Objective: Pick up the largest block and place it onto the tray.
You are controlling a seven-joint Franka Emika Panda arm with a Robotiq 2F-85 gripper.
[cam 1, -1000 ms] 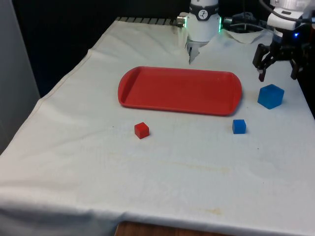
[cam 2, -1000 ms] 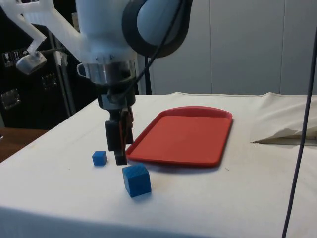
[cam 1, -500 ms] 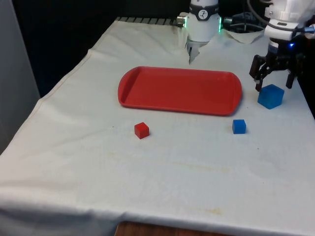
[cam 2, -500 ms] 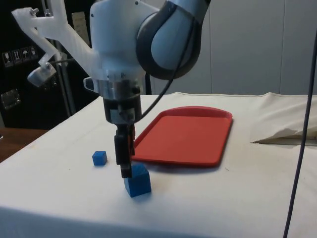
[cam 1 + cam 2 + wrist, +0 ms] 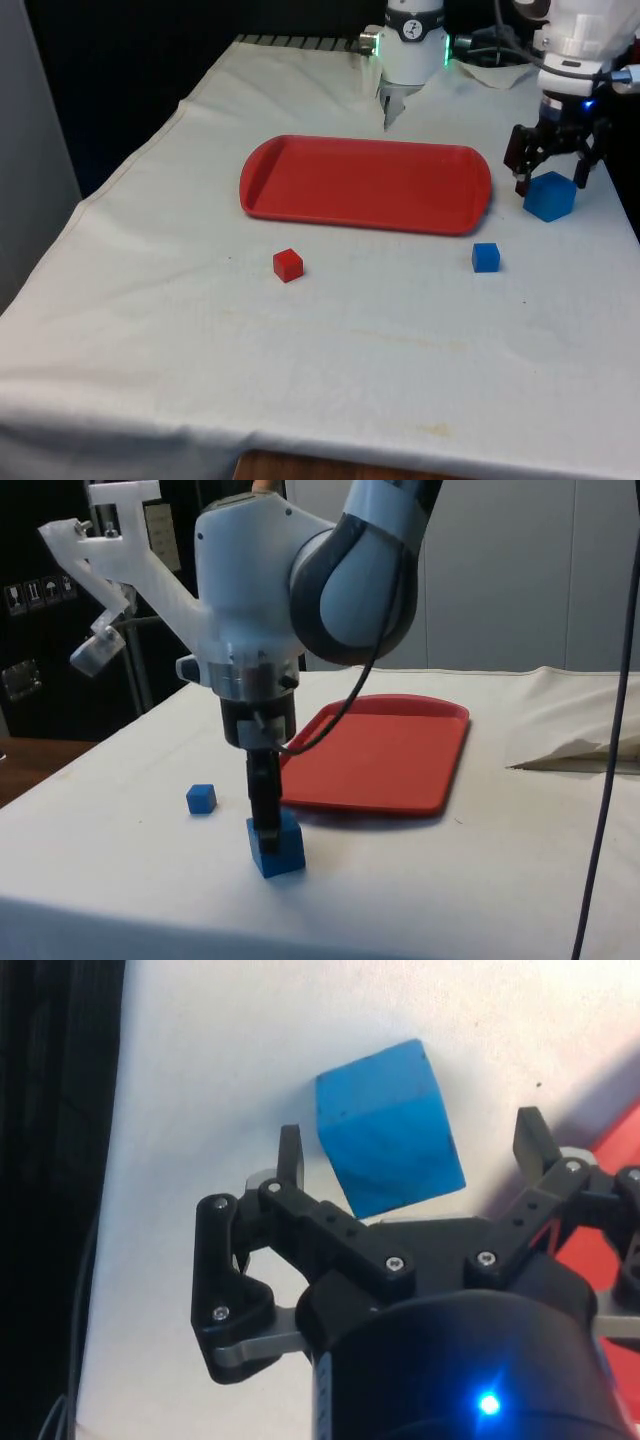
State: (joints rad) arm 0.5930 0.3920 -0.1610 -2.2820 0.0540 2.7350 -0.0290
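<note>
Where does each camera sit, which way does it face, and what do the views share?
Front view: at the table's near end, facing the arm; gripper open over the large blue block, red tray at its left.
Side view: beside the table, facing across it; arm and gripper at the large blue block.
Wrist view: on the wrist, looking down; fingers apart around the large blue block.
Front and side views share the tray, the small blue block and the large blue block.

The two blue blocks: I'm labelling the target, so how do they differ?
The large blue cube is clearly bigger than the small blue cube. The large one sits between the open black claw's fingers; the small one lies apart, nearer the red plastic tray's front edge. Both are blue and rest on the white cloth.
</note>
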